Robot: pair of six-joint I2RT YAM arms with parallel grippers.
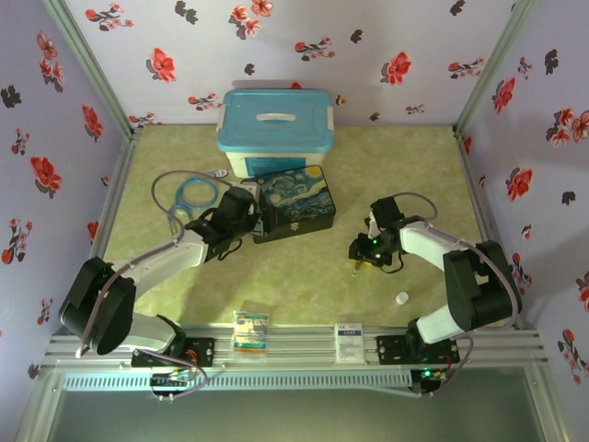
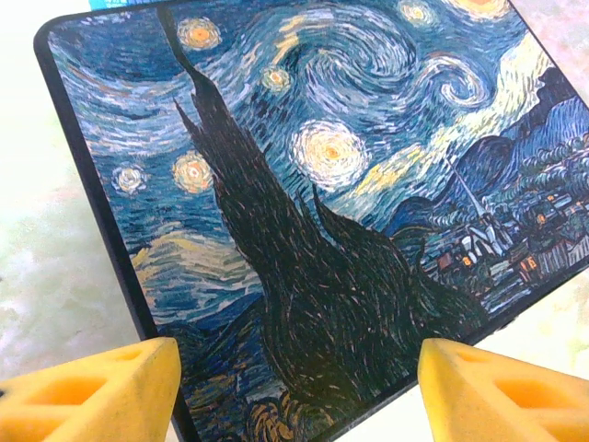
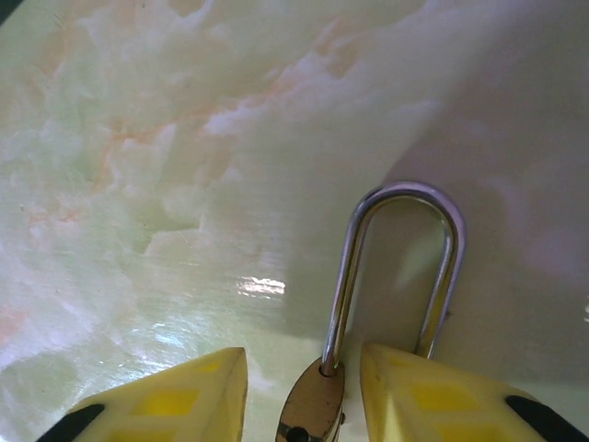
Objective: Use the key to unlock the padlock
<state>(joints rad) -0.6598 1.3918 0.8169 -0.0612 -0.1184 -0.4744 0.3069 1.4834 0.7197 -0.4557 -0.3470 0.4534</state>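
The padlock lies on the pale marbled bench, to the right of the starry-night box and a little nearer the arms, apart from it; its thin silver shackle points away from the wrist, with the body down between the yellow fingers. The right end effector straddles it with jaws partly open; there is a clear gap on the left finger's side and the right finger sits just beside the body, so it looks like a loose bracket, not a clamp. The left end effector hangs over the near edge of the starry-night box, fingers spread wide, with nothing between them.

By its look the padlock is light, rigid and hard; polished metal on a glossy bench will probably skate or spin if nudged from one side. The squarish body is the place to take hold, across its flat faces, leaving the keyhole end free; the round, slick shackle would likely let the lock swing. The key is thinner and smaller than the padlock, so it wants pinching by its head, with the blade kept straight to the keyhole; little force should be needed, but alignment will be fussy.

No brand or stamp is legible on the padlock; the starry-night box shows its swirling painted sky and no lettering. Two small printed cards sit on the rail nearer than the starry-night box; their print is too small to read.
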